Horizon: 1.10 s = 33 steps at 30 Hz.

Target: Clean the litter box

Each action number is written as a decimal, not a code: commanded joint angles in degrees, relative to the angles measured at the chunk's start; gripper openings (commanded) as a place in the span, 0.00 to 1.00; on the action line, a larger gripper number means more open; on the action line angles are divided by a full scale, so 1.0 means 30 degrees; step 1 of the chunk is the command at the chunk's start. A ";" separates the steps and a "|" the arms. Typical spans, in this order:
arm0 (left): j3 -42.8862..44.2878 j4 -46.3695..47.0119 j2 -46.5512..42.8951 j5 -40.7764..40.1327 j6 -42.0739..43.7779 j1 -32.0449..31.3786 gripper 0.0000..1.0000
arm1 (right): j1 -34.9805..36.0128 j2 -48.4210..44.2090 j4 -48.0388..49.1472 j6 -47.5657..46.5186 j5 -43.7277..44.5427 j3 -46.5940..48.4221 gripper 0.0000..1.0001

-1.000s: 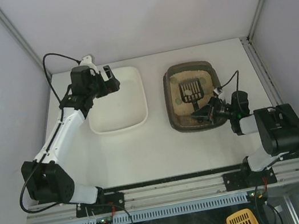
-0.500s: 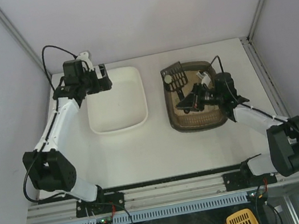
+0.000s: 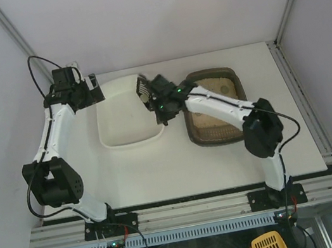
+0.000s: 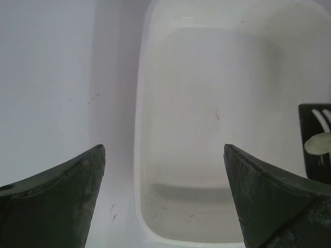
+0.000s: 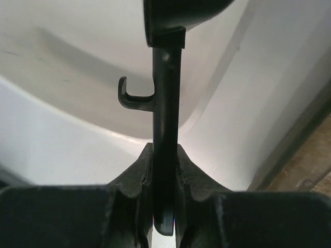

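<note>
Presently our right end effector (image 5: pixel 165 170) pinches the litter scoop (image 3: pixel 144 86) above the right rim of the white tub (image 3: pixel 132 141); our left end effector (image 4: pixel 163 155) hovers spread over its far-left corner.

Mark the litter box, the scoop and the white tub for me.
litter box (image 3: pixel 215 140): top external view, near rim.
scoop (image 5: pixel 165 103): right wrist view, handle.
white tub (image 3: pixel 131 142): top external view, near rim.

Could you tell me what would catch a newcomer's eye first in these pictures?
The right fingers clamp a black scoop above the white tub, mid-table. The litter box, with sandy litter, sits to its right; the left fingers hang open by the tub's far-left corner.
</note>
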 commanded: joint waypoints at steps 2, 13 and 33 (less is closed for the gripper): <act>0.0707 -0.0662 0.0080 -0.2214 -0.0784 0.0390 1.00 | 0.3547 0.2420 -0.5818 -0.3453 1.1675 0.3853 0.00; 0.1006 -0.0926 -0.0111 -0.2339 -0.0952 0.0399 1.00 | 0.5148 0.2488 -0.5052 -0.3644 1.5032 0.4459 0.00; 0.4848 0.1115 0.3601 0.1747 -0.5628 -0.6306 1.00 | -0.6015 -1.1155 -0.6077 -0.0655 -0.0672 -0.8192 0.00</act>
